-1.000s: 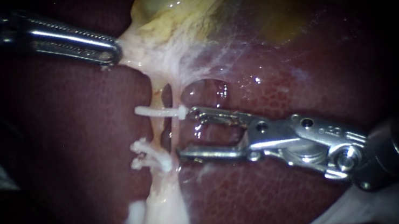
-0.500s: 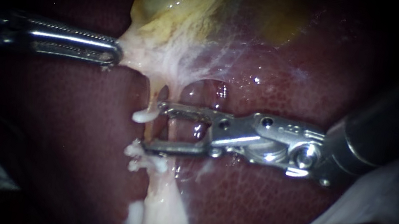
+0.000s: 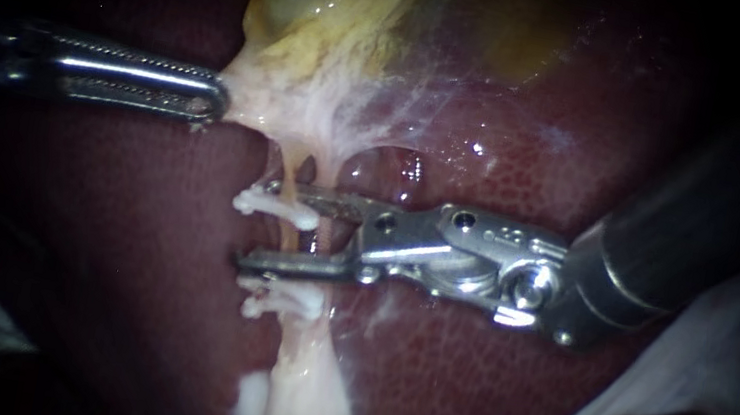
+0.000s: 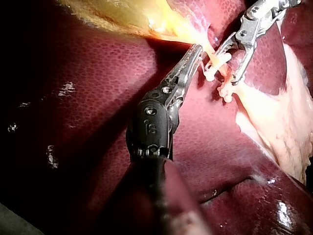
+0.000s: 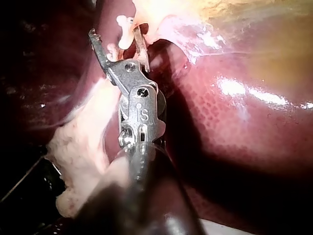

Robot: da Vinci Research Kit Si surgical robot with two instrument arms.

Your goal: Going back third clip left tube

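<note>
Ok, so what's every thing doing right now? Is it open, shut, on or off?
Left instrument: pincer shut on pale tissue.
Right instrument: pincer open, one side on each side of the tube.
Upper clip: closed on the tube.
Lower clips: closed on the tube.
The tube: in one piece, not cut.

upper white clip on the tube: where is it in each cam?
Endoscope: the upper clip is left of centre, across the tube, at the tip of the right instrument.
Left wrist: the clip is just beyond the tip of the left instrument.
Right wrist: the clip is just ahead of the right instrument's tip.
Shared landmark: the yellow gallbladder.
</note>
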